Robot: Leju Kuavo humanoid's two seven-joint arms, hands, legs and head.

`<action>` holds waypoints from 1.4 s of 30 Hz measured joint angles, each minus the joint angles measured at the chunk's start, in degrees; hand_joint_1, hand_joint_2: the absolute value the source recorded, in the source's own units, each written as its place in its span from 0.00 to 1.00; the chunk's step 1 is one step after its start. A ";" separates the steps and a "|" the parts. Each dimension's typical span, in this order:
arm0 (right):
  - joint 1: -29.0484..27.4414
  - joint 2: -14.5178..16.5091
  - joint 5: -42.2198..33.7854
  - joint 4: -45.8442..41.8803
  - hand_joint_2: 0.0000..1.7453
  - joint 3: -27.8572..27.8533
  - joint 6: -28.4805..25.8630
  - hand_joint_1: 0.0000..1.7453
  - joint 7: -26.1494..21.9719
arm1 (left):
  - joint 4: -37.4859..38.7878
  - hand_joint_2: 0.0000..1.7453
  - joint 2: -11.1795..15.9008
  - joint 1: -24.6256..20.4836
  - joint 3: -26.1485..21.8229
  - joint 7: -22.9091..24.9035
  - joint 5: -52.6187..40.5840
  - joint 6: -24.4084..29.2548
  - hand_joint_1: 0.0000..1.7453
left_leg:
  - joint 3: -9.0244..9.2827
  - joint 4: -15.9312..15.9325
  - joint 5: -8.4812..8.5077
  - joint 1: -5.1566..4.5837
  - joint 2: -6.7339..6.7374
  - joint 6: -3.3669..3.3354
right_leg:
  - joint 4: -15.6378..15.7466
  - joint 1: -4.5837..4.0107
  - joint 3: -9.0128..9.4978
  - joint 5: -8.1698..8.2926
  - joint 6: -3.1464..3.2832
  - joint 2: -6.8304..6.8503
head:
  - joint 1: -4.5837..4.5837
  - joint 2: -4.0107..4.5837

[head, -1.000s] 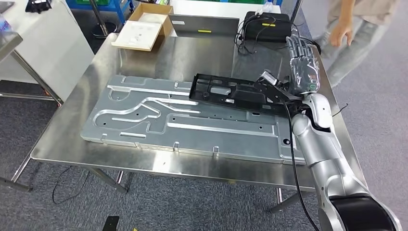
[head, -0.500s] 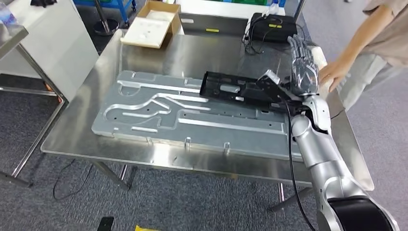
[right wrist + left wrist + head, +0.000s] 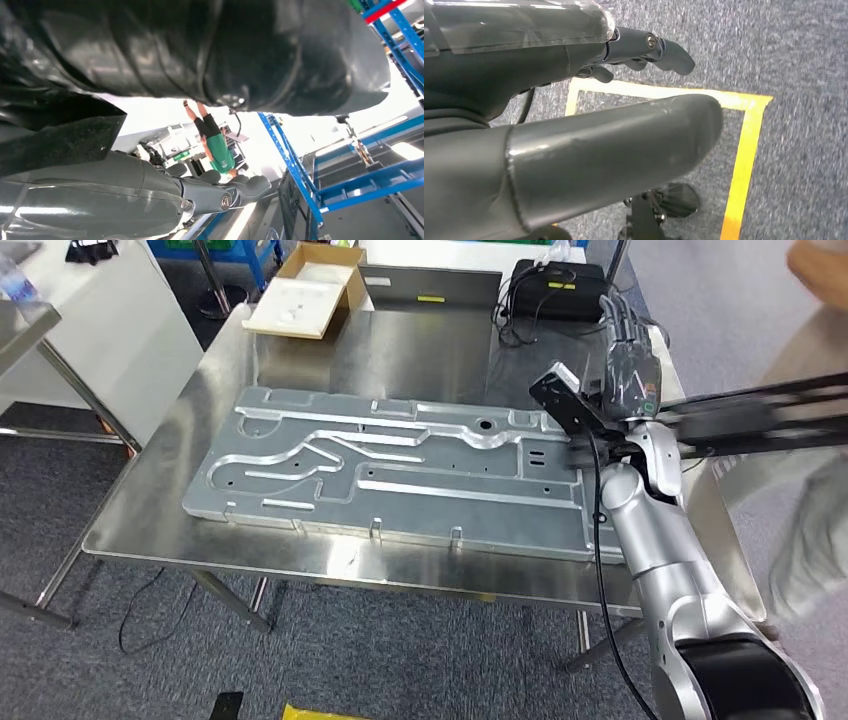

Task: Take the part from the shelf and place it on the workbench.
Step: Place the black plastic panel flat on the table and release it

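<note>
The long black part (image 3: 760, 412) shows as a blurred dark bar in the air past the workbench's right edge, beside a blurred person (image 3: 815, 530). It is off the steel workbench (image 3: 400, 350). My right hand (image 3: 627, 365) is raised over the bench's right side with its fingers stretched out and nothing in it. In the right wrist view its fingers (image 3: 235, 190) hold nothing. My left hand (image 3: 574, 125) hangs over the grey carpet, holding nothing, its fingers apart.
A large machined aluminium plate (image 3: 400, 480) covers most of the bench. At the back are a cardboard box (image 3: 310, 290), a grey panel (image 3: 430, 285) and a black device with cables (image 3: 555, 285). A white cabinet (image 3: 100, 330) stands to the left. Blue racks (image 3: 320, 190) appear beyond.
The black part has left the aluminium plate and swung out to the right, past the bench's edge, by the person. My right hand stays raised with nothing in it. The camera shifted slightly.
</note>
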State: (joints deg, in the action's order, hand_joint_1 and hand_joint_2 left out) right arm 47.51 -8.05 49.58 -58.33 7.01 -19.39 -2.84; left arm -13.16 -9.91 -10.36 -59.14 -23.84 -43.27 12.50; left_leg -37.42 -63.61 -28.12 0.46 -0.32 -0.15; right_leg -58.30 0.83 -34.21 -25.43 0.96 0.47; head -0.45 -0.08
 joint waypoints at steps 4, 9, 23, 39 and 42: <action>-0.41 0.16 -0.54 0.04 0.00 0.01 -0.03 0.00 -0.24 | 0.00 0.00 0.02 0.27 0.00 -0.11 -0.25 -0.07 0.00 | -4.13 -11.38 -4.74 0.27 0.05 0.71 | -0.26 -0.05 -0.68 0.33 0.25 0.12 | -0.01 0.01; -1.52 -0.32 -1.22 -1.91 0.00 0.01 -0.19 0.00 -1.03 | 0.00 0.00 0.08 0.30 0.00 -0.51 -0.38 -0.23 0.00 | 3.97 3.42 1.23 0.29 0.01 0.11 | -0.95 -0.22 -1.20 0.45 -0.62 -0.07 | -0.01 0.01; -6.98 -3.94 -2.74 -9.06 0.00 0.01 0.34 0.00 -1.25 | 0.00 0.00 -0.18 1.11 0.00 -1.39 -0.34 -0.74 0.00 | 3.23 4.91 2.78 0.07 0.13 -2.48 | -4.76 -0.19 -1.39 -1.82 -2.30 -0.35 | -0.01 0.01; -9.77 -5.14 -1.70 -14.44 0.00 0.01 0.98 0.00 -0.15 | 0.00 0.00 -0.22 1.26 0.00 -1.84 -0.17 -0.84 0.00 | 4.15 2.37 0.43 0.04 0.03 -0.49 | -1.11 -0.31 -1.37 0.47 -0.32 -0.28 | 0.01 0.01; -8.98 -5.11 -2.78 -14.30 0.00 0.01 1.62 0.00 -0.27 | 0.00 0.00 -0.21 1.07 0.00 -1.99 0.15 -0.80 0.00 | 4.78 4.60 0.86 -0.16 -0.03 -1.29 | -1.06 -0.44 -1.84 1.06 -1.40 -0.32 | -0.01 0.01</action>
State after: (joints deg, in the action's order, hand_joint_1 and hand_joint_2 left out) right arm 38.53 -13.16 46.80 -72.62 7.02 -17.77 -3.11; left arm -13.16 -10.12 -9.29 -59.14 -25.83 -43.12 11.69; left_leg -32.64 -59.01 -27.26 0.31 -0.35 -1.43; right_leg -59.37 0.39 -36.05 -24.37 -0.44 0.15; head -0.45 -0.07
